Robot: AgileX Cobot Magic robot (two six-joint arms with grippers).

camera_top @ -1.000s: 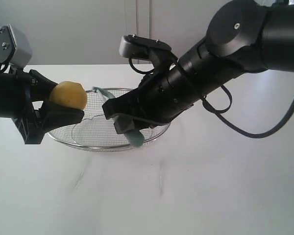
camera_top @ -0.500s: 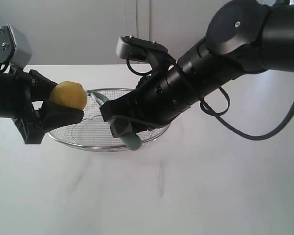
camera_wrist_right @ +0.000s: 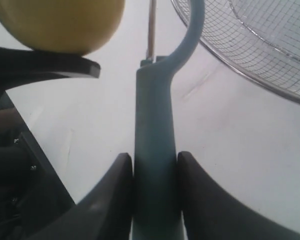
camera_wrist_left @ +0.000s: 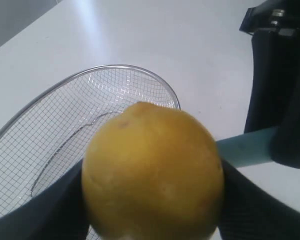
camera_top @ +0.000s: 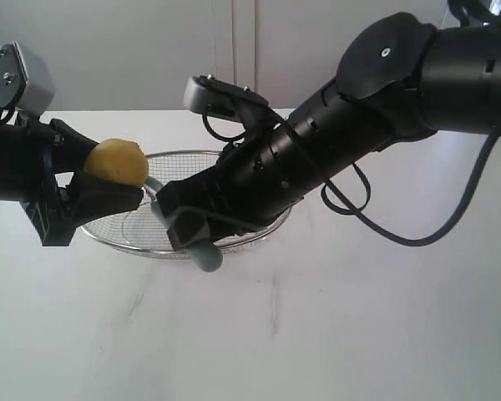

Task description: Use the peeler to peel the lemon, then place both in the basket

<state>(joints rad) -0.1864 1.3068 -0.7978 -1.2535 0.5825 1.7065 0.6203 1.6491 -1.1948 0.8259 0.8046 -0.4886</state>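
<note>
Two grips: left fingers (camera_top: 108, 199) on lemon (camera_top: 117, 163), right fingers (camera_wrist_right: 110, 200) on peeler (camera_wrist_right: 154, 150).

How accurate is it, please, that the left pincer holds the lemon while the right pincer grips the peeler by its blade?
No: in the right wrist view the right pincer grips the peeler by its teal handle, not its blade. The left pincer does hold the lemon.

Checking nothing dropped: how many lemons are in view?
1. The lemon is held in the left gripper, near the basket; the right arm hides part of the basket.
</note>
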